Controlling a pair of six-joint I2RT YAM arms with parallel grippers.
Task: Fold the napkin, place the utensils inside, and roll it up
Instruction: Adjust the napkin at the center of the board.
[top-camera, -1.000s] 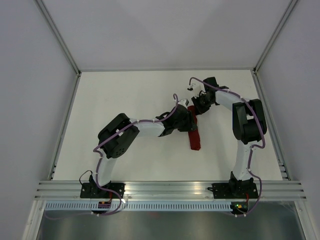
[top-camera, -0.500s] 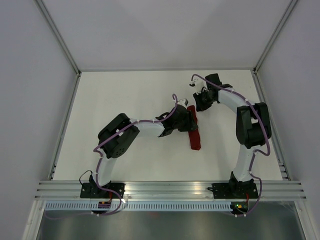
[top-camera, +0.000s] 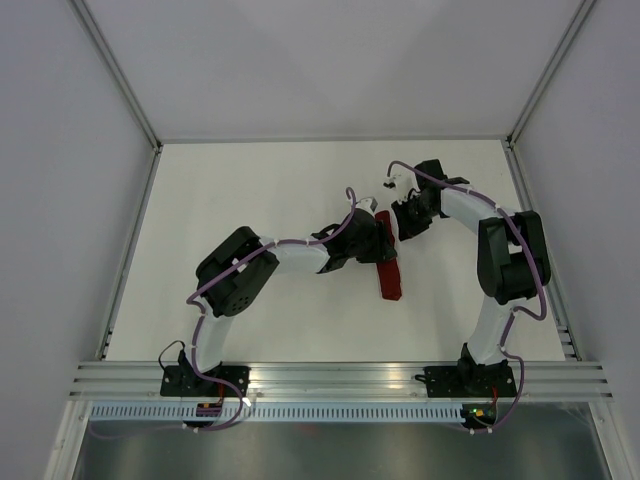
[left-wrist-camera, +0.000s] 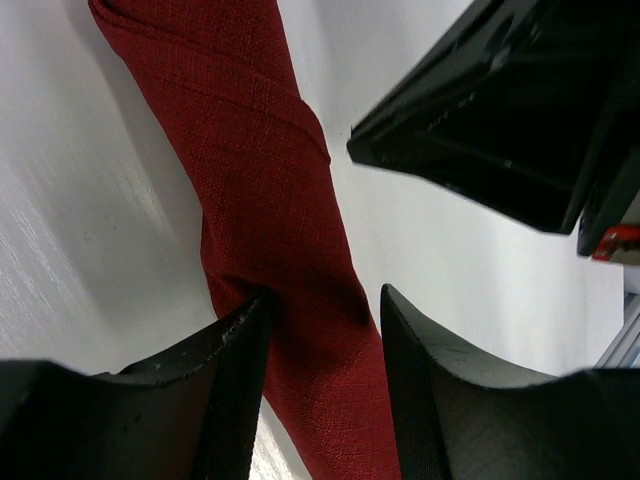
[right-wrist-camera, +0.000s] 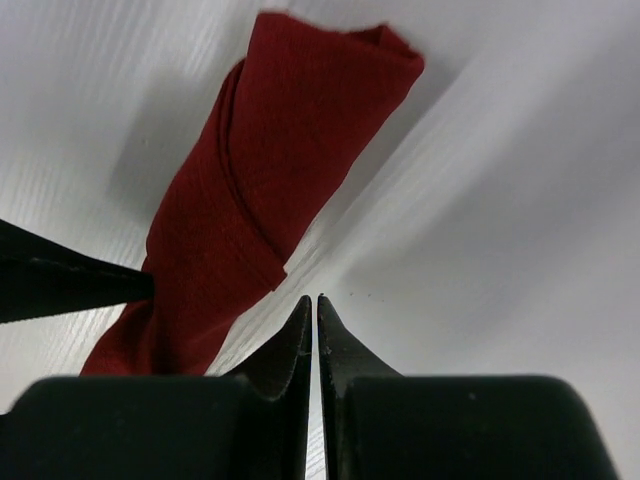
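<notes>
The maroon napkin (top-camera: 388, 272) lies rolled into a narrow tube on the white table, running from under the left gripper toward the near side. In the left wrist view the roll (left-wrist-camera: 270, 200) passes between the left gripper's fingers (left-wrist-camera: 225, 390), which press its sides. My left gripper (top-camera: 380, 240) is part open on the napkin roll. My right gripper (top-camera: 408, 222) is shut and empty, just right of the roll's far end (right-wrist-camera: 290, 130); its fingertips (right-wrist-camera: 316, 305) touch nothing. No fork or other utensil is in view.
The white table (top-camera: 250, 190) is bounded by grey walls and metal corner posts. An aluminium rail (top-camera: 340, 378) runs along the near edge with both arm bases. The two grippers are close together near the table's middle right.
The right gripper has swung from the roll's far end away to the back, then come back down beside it. The left gripper and the napkin roll have stayed in place.
</notes>
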